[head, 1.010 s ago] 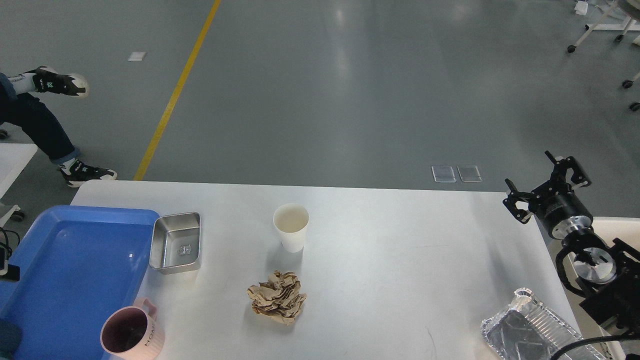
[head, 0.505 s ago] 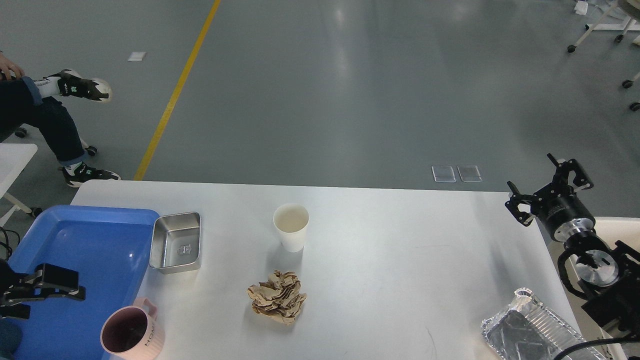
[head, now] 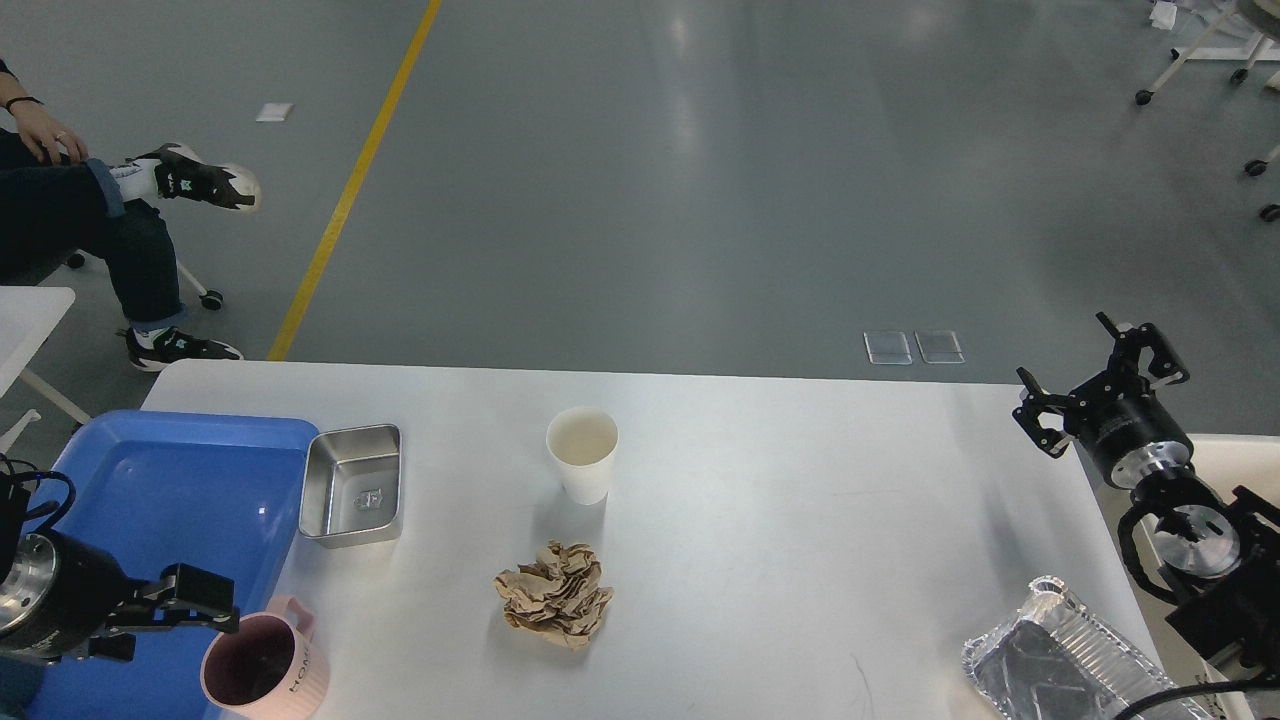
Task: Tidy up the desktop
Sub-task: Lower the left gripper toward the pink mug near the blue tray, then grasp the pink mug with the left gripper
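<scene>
The white desktop (head: 780, 520) fills the lower half of the head view. On it stand a white paper cup (head: 582, 452), a crumpled brown paper ball (head: 553, 593), a steel container (head: 352, 483), a pink mug (head: 265, 668) and a foil tray (head: 1060, 660). My left gripper (head: 175, 630) is open and empty, over the blue tray (head: 170, 480), just left of the mug's rim. My right gripper (head: 1092, 382) is open and empty, above the desktop's right edge.
A cream bin (head: 1225, 452) sits off the right edge behind my right arm. A seated person's legs (head: 90, 230) are at the far left beyond the desktop. The steel container touches the blue tray's right rim.
My left arm has come into view from the lower left and moved right, up to the pink mug. My right gripper has drifted slightly right. The person's legs have shifted.
</scene>
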Robot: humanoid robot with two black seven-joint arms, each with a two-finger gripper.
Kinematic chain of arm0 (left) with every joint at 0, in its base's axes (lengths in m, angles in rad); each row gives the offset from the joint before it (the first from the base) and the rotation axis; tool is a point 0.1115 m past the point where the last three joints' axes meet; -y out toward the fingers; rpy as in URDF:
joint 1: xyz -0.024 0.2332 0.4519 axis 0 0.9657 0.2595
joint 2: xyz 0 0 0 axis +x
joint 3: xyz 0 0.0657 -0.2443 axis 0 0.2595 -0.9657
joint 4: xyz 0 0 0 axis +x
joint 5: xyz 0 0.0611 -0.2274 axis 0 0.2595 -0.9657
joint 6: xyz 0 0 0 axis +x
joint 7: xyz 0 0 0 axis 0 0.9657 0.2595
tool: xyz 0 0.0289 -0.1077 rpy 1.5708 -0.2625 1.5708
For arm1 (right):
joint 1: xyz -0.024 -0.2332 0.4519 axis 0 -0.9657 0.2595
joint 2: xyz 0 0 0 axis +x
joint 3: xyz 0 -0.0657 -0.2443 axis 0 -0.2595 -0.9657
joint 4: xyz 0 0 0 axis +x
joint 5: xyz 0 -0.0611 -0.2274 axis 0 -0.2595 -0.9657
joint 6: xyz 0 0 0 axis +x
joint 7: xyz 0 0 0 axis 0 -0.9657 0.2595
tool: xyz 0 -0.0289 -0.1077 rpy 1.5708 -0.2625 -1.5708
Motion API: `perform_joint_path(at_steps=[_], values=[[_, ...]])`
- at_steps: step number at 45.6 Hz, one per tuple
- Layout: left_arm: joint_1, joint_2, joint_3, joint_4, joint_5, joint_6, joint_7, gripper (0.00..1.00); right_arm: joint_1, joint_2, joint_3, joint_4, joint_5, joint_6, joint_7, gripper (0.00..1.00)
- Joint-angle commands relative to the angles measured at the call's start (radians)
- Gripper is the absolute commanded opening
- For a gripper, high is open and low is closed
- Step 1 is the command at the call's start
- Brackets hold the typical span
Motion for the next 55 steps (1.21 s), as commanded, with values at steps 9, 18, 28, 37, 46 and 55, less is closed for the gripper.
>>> perform_joint_path(at_steps=[9, 18, 28, 37, 46, 55], values=[[0.070, -0.065, -0.007, 0.042, 0.045, 0.063, 0.000, 0.98, 0.000, 0.007, 0.000, 0.000, 0.000, -0.001, 0.000, 1.00], [0.088, -0.135, -0.009, 0.081, 0.043, 0.085, 0.000, 0.98, 0.000, 0.006, 0.000, -0.001, 0.000, -0.001, 0.000, 1.00], [0.091, -0.166, -0.006, 0.102, 0.043, 0.085, 0.000, 0.98, -0.003, 0.004, 0.000, -0.001, 0.000, -0.001, 0.000, 1.00], [0.117, -0.164, -0.006, 0.102, 0.045, 0.077, 0.002, 0.98, -0.005, 0.004, 0.000, 0.000, 0.000, -0.001, 0.000, 1.00], [0.134, -0.160, -0.006, 0.104, 0.046, 0.074, 0.003, 0.98, -0.005, 0.006, 0.000, 0.000, 0.000, -0.001, 0.000, 1.00], [0.134, -0.167, -0.009, 0.111, 0.068, 0.075, 0.003, 0.95, -0.005, 0.007, 0.000, 0.000, 0.000, -0.001, 0.000, 1.00]])
